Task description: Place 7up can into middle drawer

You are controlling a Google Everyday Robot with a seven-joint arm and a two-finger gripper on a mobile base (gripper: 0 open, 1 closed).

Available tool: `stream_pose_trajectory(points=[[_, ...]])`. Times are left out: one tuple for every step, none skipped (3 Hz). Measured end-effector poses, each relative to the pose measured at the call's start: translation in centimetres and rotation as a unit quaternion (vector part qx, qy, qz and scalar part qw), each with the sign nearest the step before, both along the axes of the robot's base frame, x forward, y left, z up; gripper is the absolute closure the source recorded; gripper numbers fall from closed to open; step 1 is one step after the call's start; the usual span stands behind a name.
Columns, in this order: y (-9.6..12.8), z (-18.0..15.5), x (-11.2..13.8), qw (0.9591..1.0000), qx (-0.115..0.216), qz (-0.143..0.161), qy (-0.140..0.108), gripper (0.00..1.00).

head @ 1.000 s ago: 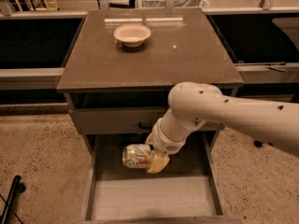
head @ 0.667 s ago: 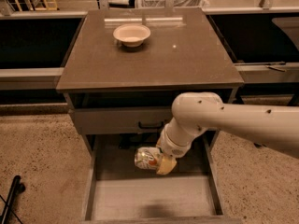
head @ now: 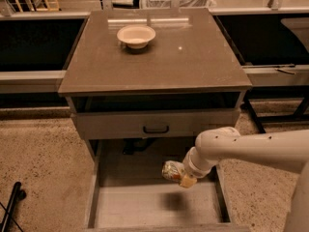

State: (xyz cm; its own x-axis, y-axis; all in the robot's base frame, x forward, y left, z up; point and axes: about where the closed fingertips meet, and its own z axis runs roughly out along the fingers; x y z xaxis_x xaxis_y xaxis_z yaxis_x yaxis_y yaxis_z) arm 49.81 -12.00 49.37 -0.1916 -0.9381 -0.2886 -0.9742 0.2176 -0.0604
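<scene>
The 7up can (head: 171, 170) is a small silver-white can lying on its side in my gripper (head: 179, 174). The gripper is shut on the can and holds it above the right part of the open middle drawer (head: 145, 204). The can's shadow falls on the drawer's pale grey floor just below. My white arm (head: 246, 149) reaches in from the right. The drawer is pulled out toward the camera and its floor is bare.
The cabinet top (head: 193, 57) carries a cream round bowl (head: 136, 35) at the back. A grey drawer front with a black handle (head: 155, 128) sits above the open drawer. A black object (head: 12, 204) lies on the speckled floor at left. Dark shelving flanks the cabinet.
My gripper with the can has moved to the right and a little lower over the open drawer. The bowl and drawer have not moved.
</scene>
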Motion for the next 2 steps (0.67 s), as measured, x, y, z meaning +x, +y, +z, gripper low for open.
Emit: stream_pose_trajectory(points=[[-1.2,-3.6,1.2,0.9988,0.026,-0.041,-0.004,0.86],[-0.6,-7.2,2.2,0.9933,0.096,-0.063,-0.009,0.63]])
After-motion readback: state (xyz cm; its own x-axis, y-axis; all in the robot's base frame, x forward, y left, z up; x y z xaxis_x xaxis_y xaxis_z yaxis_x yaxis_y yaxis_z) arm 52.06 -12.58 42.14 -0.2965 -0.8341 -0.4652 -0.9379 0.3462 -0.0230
